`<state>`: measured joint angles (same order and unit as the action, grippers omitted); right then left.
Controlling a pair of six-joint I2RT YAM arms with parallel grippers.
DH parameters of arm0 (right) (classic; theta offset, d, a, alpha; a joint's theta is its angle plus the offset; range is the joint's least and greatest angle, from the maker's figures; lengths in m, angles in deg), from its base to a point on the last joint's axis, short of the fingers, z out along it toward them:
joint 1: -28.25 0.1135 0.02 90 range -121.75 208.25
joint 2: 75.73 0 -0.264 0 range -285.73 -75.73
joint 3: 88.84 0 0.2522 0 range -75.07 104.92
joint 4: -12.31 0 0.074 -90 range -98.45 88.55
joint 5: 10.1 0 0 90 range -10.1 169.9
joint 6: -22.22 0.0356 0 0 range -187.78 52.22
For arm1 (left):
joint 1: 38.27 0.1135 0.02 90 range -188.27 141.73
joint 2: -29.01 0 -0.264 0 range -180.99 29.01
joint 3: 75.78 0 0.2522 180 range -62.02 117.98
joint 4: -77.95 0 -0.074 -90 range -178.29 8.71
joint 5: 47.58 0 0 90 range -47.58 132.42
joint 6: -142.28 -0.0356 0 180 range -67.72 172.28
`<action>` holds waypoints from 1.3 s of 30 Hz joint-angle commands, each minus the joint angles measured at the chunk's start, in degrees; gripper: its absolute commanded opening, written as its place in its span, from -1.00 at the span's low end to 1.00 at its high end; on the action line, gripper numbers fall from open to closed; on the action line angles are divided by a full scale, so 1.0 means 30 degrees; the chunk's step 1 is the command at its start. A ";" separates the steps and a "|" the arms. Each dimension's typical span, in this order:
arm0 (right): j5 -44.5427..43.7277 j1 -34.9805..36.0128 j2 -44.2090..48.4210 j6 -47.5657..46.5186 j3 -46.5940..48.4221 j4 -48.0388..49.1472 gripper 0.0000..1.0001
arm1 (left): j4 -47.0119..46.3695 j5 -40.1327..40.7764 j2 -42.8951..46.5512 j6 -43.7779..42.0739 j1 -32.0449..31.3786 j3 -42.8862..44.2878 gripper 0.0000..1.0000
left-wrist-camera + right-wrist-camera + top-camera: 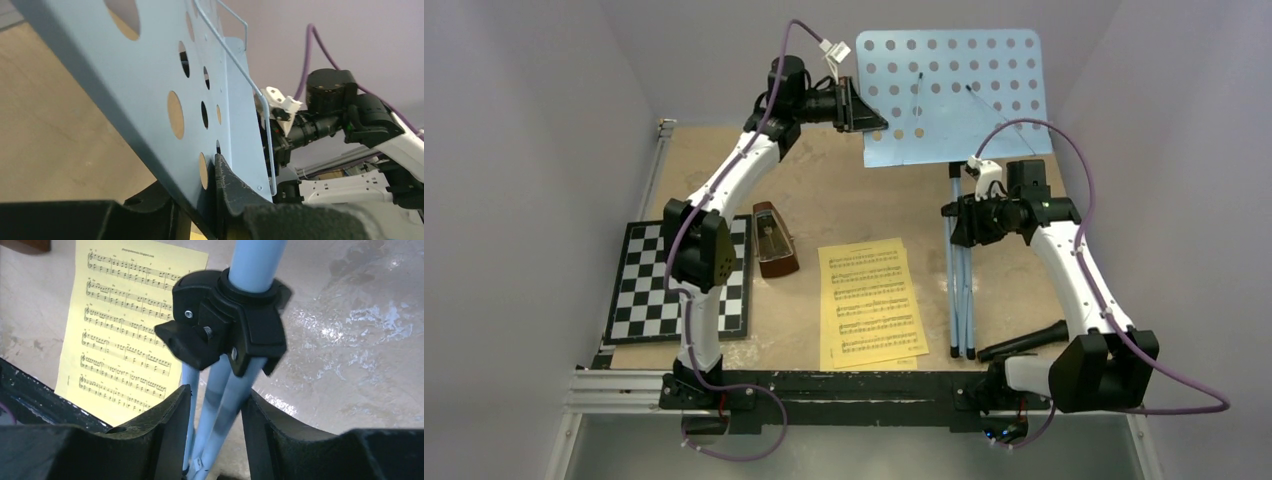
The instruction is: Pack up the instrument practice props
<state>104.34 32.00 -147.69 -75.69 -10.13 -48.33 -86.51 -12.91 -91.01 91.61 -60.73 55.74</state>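
Music stand (pixel 949 95), light blue with a hole-punched plate, was at the far right of the desk (pixel 844 190). Its plate was raised at the back. Its thin legs were folded together into one bundle that ran down toward the near edge, just right of the yellow sheets (pixel 871 300).

The left tool (pixel 864 110) was at the plate's lower left corner. In the left wrist view the plate (pixel 150 100) passed between its fingers, and one finger (pixel 235 190) lay against the plate's face beside a thin wire retainer (pixel 225 50). The other finger was behind the plate, so I could not tell whether the tool was pinching it.

The right tool (pixel 954 222) reached in from the right at the top of the legs. Its own camera showed the two fingers open on either side of the leg bundle, just below the black collar (pixel 230 320) on the blue tube (pixel 252 262), not yet pinching the stand there.

The sheets, printed with music staves, lay flat in a slightly fanned pile at the middle of the desk. They also showed behind the legs in the right wrist view (pixel 125 330). A brown pyramid-shaped metronome (pixel 774 240) lay on its back left of them, next to the right edge of the chessboard (pixel 649 285).
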 commanded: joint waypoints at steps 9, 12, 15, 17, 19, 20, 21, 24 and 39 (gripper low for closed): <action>0.2079 -0.0017 -0.0646 -0.0504 0.0146 0.1667 -1.00 | -0.3380 0.2196 -0.1884 -0.2087 -0.0284 -0.1886 -0.43; 0.2010 -0.0052 -0.0820 -0.0382 0.0151 0.1621 -1.00 | -0.4128 0.1915 -0.2503 -0.2195 -0.0414 -0.2441 -0.54; 0.1966 -0.0106 -0.0799 -0.0714 0.0230 0.1354 -1.00 | -0.4962 0.1818 -0.2919 -0.2017 -0.0453 -0.3091 -0.57; 0.1913 -0.0106 -0.0841 -0.1037 0.0195 0.1136 -1.00 | -0.5008 0.1832 -0.3358 -0.1975 -0.0507 -0.3043 -0.59; 0.1633 -0.0107 -0.0881 -0.1039 0.0001 0.0996 -1.00 | -0.4828 0.1742 -0.3921 -0.1992 -0.0583 -0.2692 -0.58; 0.1570 -0.0107 -0.0885 -0.1015 -0.0127 0.0956 -1.00 | -0.4690 0.1718 -0.4246 -0.2005 -0.0625 -0.2466 -0.54; 0.1514 -0.0081 -0.0885 -0.1005 -0.0199 0.0933 -1.00 | -0.4559 0.1752 -0.4550 -0.1970 -0.0654 -0.2295 -0.49; 0.1435 -0.0132 -0.0972 -0.0889 -0.0486 0.0842 -1.00 | -0.4452 0.1961 -0.5260 -0.1491 -0.0582 -0.2212 -0.20; 0.2317 -0.0282 -0.2057 -0.0706 0.0768 0.0323 -1.00 | -0.1252 0.5217 -0.4561 -0.1636 0.0154 -0.2921 0.69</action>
<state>109.61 31.43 -153.74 -77.87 -10.98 -47.76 -93.46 -4.10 -111.08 88.77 -60.32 47.11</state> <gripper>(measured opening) 0.007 0.837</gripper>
